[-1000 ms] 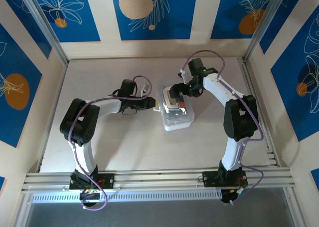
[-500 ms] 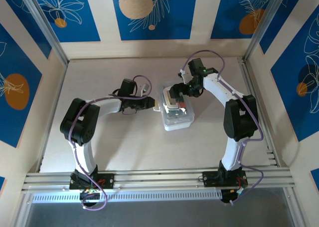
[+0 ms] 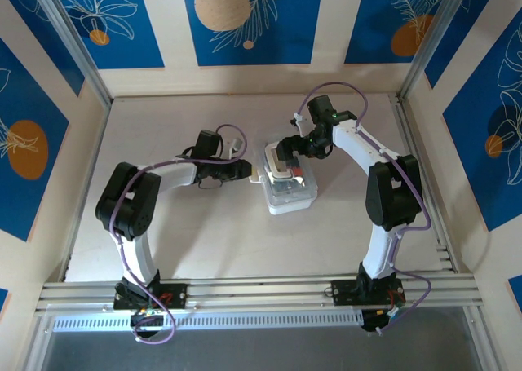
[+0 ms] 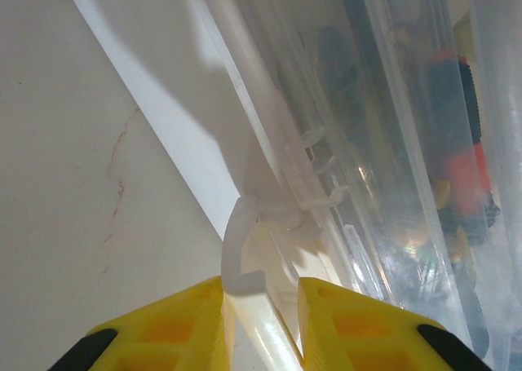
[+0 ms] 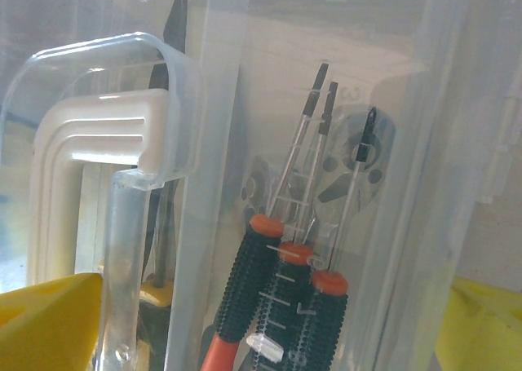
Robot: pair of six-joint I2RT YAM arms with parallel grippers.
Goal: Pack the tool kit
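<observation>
Beige surface [image 3: 188, 240] carries the translucent case [image 3: 287, 195] at its middle, between my two arms. Packing looks nearly finished to me. The case seems closed, and through the plastic I see the screwdrivers [image 5: 281, 293] and an orange-gripped tool [image 4: 466, 175] lying inside. What is left, I judge, is securing the clasps. My right pincer [image 3: 285, 161] hangs over the case's far end, its fingers spread wide to either side of the moulded handle [image 5: 98, 134]. My left pincer [image 4: 261, 322] sits at the case's left edge, pinching the small white latch [image 4: 242, 253] that juts from the rim.
</observation>
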